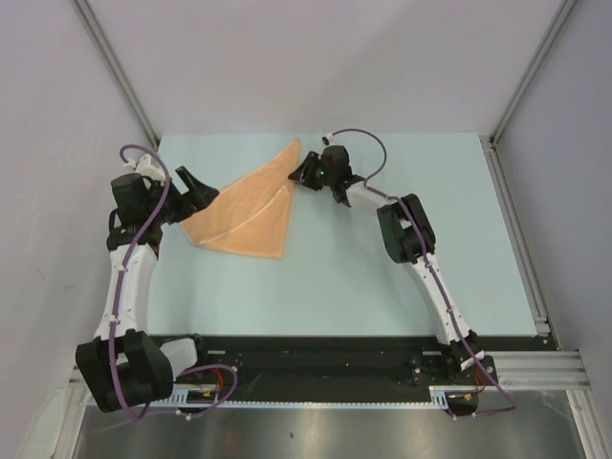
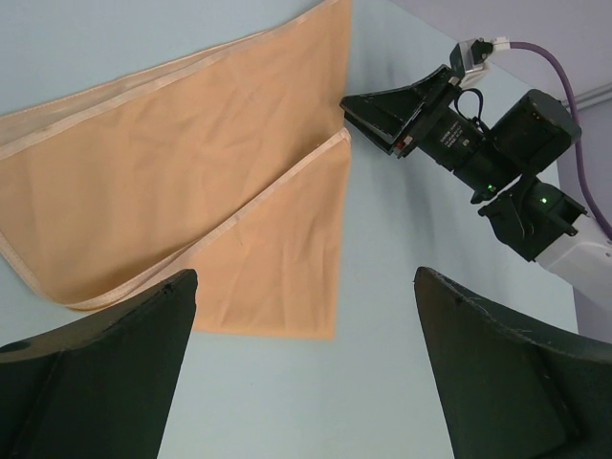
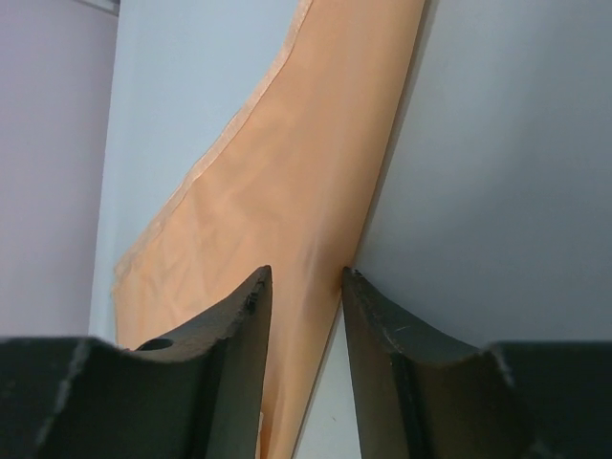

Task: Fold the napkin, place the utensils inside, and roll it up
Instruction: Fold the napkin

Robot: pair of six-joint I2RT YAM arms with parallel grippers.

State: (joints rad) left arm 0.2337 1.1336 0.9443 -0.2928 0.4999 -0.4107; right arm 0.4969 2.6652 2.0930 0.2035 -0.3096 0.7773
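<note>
Grey walls close in a pale blue desk (image 1: 382, 258). On it, left of centre, the peach-orange napkin (image 1: 251, 212) lies folded flat into overlapping triangles. Its long axis runs diagonally from a broad near-left end to a narrow tip aimed at the far edge. The left tool (image 1: 196, 191) hovers high over the napkin's left part, spread wide. The right tool (image 1: 304, 172) straddles the napkin's right edge below that tip, fingers narrowed yet apart.
</note>
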